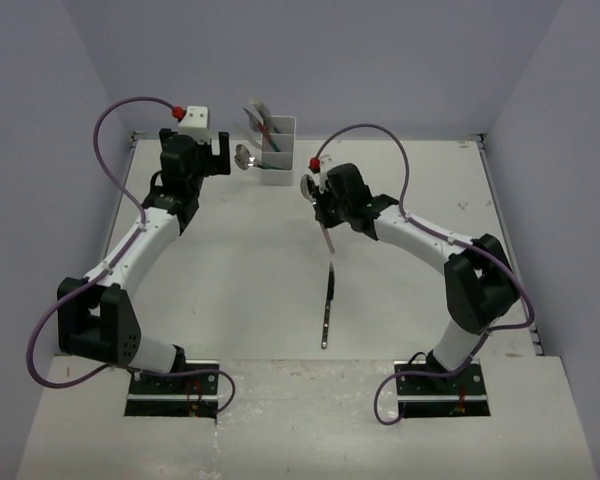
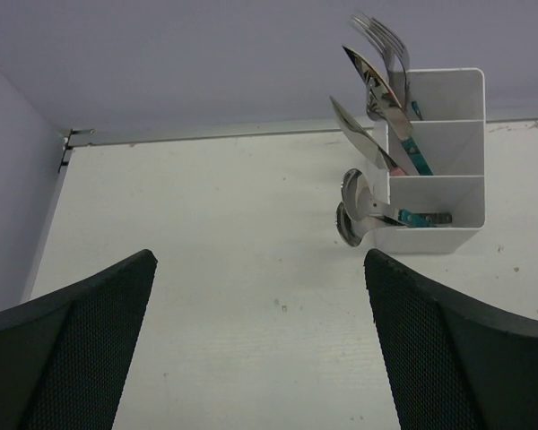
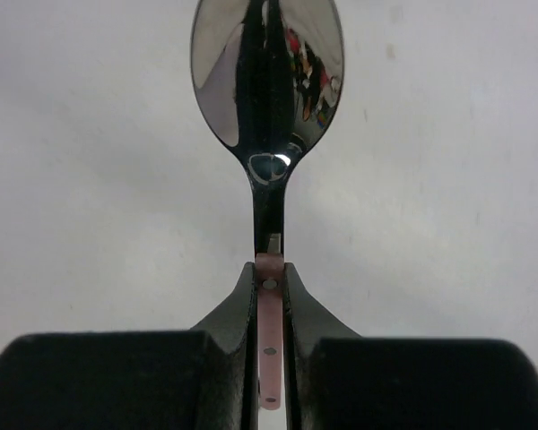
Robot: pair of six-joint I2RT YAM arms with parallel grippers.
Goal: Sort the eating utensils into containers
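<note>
White, matte counter [image 1: 230, 270] bears the boxy opaque holder [image 2: 435, 237] at its far side, spoon bowls [image 2: 354, 210] jutting from one compartment. Left gripper [image 2: 258, 260] hangs spread, empty. Right gripper [image 3: 269, 279] pinches a mirror-smooth, pink-handled spoon [image 3: 267, 72], near the holder; best lowered handle-first, slowly, among those spoons.

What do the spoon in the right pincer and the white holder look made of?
Spoon: polished metal bowl and neck, with mirror reflections on them. Its handle looks like matte pink plastic with three small rivets, clamped in the right pincer. Holder: probably moulded white plastic, with thin even walls and a smooth low-sheen finish.
</note>
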